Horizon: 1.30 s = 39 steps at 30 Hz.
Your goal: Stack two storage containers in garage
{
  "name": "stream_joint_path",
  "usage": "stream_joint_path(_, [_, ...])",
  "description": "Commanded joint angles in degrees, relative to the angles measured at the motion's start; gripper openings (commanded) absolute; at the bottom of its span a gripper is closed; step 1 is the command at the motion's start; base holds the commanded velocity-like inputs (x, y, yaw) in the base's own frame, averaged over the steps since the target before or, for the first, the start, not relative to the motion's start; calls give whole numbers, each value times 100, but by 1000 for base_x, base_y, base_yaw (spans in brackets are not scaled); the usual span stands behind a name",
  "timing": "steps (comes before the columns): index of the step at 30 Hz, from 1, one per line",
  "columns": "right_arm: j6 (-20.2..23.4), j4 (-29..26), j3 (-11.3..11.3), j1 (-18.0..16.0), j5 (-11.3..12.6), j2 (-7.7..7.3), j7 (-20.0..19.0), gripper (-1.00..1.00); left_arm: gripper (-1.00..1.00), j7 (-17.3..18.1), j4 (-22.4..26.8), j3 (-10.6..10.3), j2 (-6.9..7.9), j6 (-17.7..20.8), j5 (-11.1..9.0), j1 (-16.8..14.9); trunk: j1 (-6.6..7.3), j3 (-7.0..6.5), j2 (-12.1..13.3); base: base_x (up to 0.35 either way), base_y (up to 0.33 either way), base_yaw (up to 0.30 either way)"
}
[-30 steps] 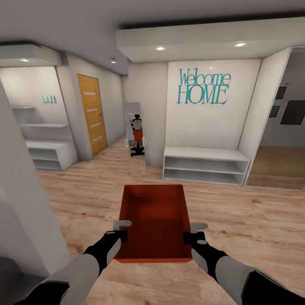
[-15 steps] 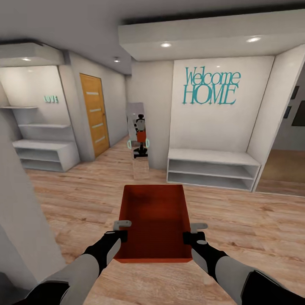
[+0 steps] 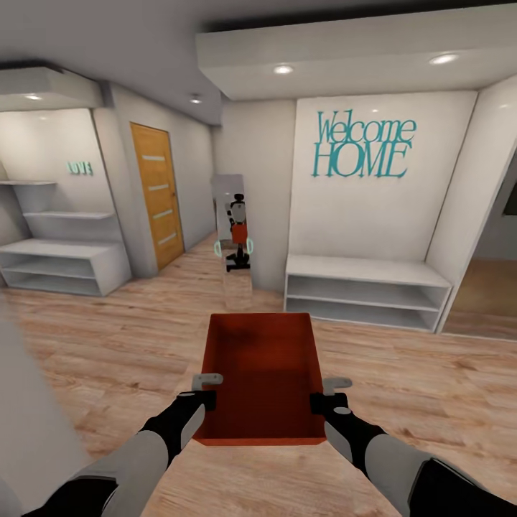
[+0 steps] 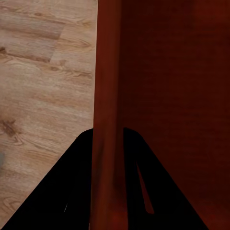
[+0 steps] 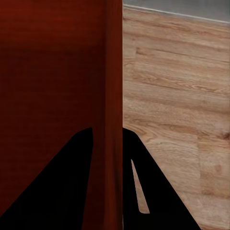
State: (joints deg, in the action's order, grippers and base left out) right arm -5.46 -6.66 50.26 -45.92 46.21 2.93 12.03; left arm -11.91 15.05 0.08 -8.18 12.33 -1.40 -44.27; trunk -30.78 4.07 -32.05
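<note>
I carry one orange-red storage container [image 3: 262, 373] level in front of me, above a light wood plank floor. My left gripper [image 3: 206, 391] is shut on its left wall, and my right gripper [image 3: 322, 395] is shut on its right wall. In the left wrist view the thin wall [image 4: 108, 120] runs between the black fingers [image 4: 72, 191]. The right wrist view shows the other wall [image 5: 110, 96] pinched the same way. The container is empty inside. The second container is out of view.
A white low shelf bench [image 3: 366, 287] stands ahead under a teal "Welcome HOME" sign [image 3: 362, 147]. A tall mirror [image 3: 233, 230] reflects me. An orange wooden door [image 3: 158, 194] and white shelves [image 3: 61, 258] lie to the left. A grey wall edge [image 3: 29, 402] is close at my left.
The camera has moved forward and turned slightly left, so the room has shifted; the near left wall edge has narrowed in the picture. Both grippers keep their hold on the container.
</note>
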Motion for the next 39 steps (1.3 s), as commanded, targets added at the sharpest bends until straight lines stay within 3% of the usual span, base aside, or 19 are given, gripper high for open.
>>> stream_joint_path(1, [-34, 122, -34, -6, 46, -64, 37, -100, -100, -49, 16, 18, 229, 50, 113, -3, -6, 10, -10, 323, 0, 0])
stream_joint_path(14, [-34, 122, -34, -6, 46, -64, 37, -100, -100, -49, 16, 18, 229, 46, 113, -3, -6, 10, -10, 323, 0, 152])
stream_joint_path(39, [-34, 122, -34, -5, 46, -69, 37, -100, -100, -49, 17, 18, 229, 45, 113, -3, -6, 10, -10, 323, 0, 5])
